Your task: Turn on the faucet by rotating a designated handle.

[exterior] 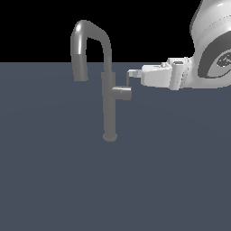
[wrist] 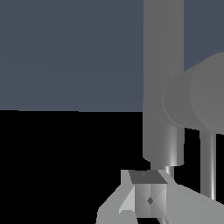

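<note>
Grey handle (exterior: 122, 93) beside the white claw (exterior: 131, 74).

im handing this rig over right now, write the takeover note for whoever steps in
Gripper: reaching in level from the exterior view's right, tip just above the handle; whether the jaws are open or shut cannot be told, and no grasp shows.
Faucet: upright on the dark surface, spout arching toward the exterior view's left, handle stub jutting toward the right.
Done: approach to the handle.
Left: engage the thin lever and rotate it. No sign of rotation can be read from these views.
</note>
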Available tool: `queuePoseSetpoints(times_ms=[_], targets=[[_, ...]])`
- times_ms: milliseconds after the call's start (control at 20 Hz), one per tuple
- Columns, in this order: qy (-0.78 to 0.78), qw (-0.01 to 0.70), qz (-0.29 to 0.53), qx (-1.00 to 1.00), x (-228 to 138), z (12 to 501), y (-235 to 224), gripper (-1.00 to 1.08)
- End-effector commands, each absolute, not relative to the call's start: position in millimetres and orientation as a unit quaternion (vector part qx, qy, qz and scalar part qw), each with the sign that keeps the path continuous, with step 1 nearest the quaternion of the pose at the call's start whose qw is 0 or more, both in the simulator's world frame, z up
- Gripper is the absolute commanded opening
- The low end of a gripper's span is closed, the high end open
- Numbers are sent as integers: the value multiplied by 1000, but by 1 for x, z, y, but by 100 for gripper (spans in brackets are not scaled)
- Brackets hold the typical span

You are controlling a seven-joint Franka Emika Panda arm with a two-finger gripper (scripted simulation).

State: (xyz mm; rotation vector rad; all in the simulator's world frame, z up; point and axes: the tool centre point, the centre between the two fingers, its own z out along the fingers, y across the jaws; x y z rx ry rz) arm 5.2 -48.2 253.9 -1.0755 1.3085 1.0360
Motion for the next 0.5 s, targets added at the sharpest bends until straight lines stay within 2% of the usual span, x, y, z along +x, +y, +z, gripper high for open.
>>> queuePoseSetpoints(times_ms=[0,450], targets=[[556,550,440,-441,6,249,-48,-100],[557,552,442,-436,6,247,-46,-100]])
